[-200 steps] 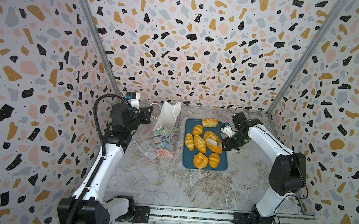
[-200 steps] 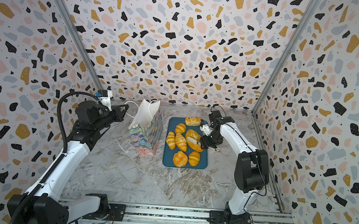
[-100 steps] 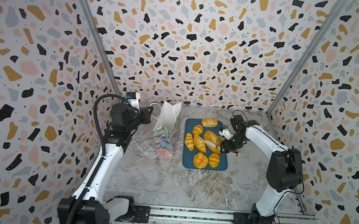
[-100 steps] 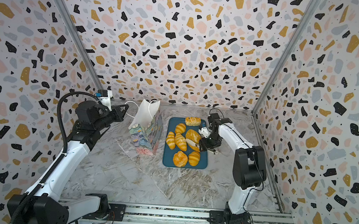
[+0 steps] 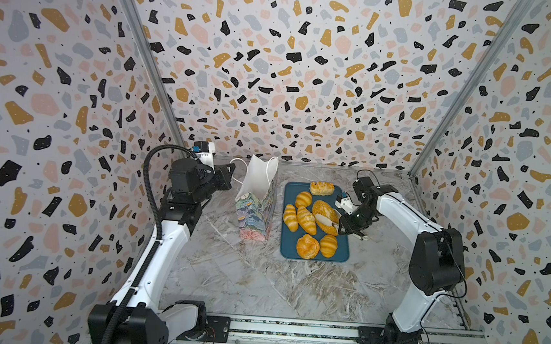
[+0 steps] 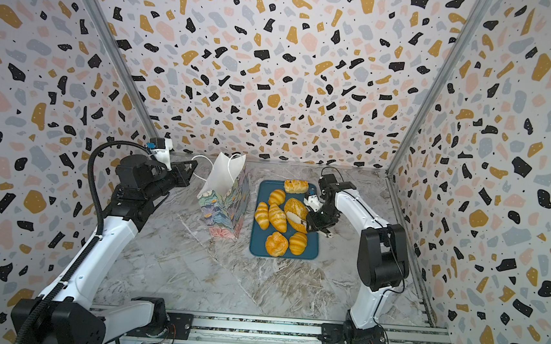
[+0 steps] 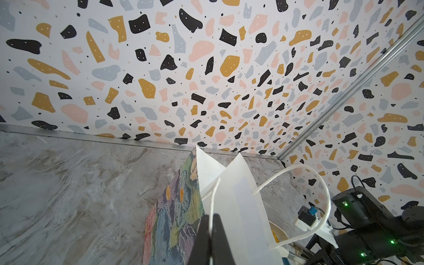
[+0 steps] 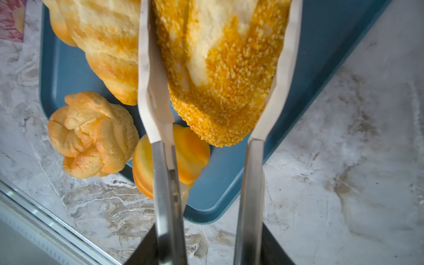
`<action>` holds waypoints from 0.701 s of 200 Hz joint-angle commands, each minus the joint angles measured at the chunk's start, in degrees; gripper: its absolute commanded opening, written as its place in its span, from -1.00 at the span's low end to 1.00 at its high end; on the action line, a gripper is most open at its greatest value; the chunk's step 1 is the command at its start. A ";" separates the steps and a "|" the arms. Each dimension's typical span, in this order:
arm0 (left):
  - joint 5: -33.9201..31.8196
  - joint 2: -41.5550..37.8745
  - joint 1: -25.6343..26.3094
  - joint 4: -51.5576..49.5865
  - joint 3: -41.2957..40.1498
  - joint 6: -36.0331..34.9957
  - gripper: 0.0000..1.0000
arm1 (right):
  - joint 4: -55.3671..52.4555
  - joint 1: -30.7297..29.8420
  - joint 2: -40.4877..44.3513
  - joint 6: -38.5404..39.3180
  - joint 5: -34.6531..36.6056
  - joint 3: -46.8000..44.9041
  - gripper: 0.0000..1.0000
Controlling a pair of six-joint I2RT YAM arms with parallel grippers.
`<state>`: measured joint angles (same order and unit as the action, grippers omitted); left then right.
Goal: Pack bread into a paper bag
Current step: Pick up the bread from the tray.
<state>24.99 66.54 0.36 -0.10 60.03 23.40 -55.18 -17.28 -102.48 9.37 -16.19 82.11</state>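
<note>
The patterned paper bag (image 5: 258, 198) stands upright left of the tray, its mouth open. My left gripper (image 7: 210, 216) is shut on the bag's white cord handle (image 7: 212, 199) and holds it to the left. Bread lies on the dark-teal tray (image 5: 286, 247). My right gripper (image 8: 207, 231) is shut on a pair of metal tongs (image 8: 160, 174). The tongs' white blades (image 5: 326, 219) sit on either side of the large seeded loaf (image 8: 224, 75), touching it. Striped rolls (image 5: 306, 219), round buns (image 5: 308, 246) and a crumb-topped piece (image 5: 322, 188) lie around it.
The tray's near right corner (image 8: 206, 213) lies just under the tongs. Marble tabletop (image 5: 258, 289) stretches in front of the bag and tray. Terrazzo walls enclose three sides, and a metal rail (image 5: 288, 331) runs along the front edge.
My right arm has moved in over the tray and the tongs' blades have closed in around the seeded loaf. The left arm and the bag have not moved.
</note>
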 commanded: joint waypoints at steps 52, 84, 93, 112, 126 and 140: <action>0.76 -1.64 -0.23 2.17 1.58 1.89 -1.00 | 0.31 -0.39 11.22 -4.63 -3.32 0.77 -0.41; 1.07 -1.63 -0.27 2.81 1.45 2.92 -1.00 | 1.20 -0.38 13.88 -6.30 -4.22 2.18 -0.44; 1.15 -1.68 -0.26 3.03 1.41 3.21 -1.00 | 1.43 -0.36 14.48 -6.71 -4.75 2.86 -0.44; 1.39 -1.63 -0.27 3.17 1.40 4.05 -1.00 | 2.49 -0.43 15.74 -7.43 -6.51 3.94 -0.44; 1.62 -1.85 -0.27 3.59 0.89 4.79 -1.00 | 3.29 -0.77 16.50 -8.16 -7.02 4.82 -0.44; 1.56 -2.03 -0.23 3.78 0.53 5.08 -1.00 | 3.91 -1.31 16.93 -8.85 -7.02 5.79 -0.44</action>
<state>25.21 66.22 0.36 0.16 60.03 26.94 -54.37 -17.61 -89.41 2.33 -20.64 83.68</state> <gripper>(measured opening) 0.048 0.466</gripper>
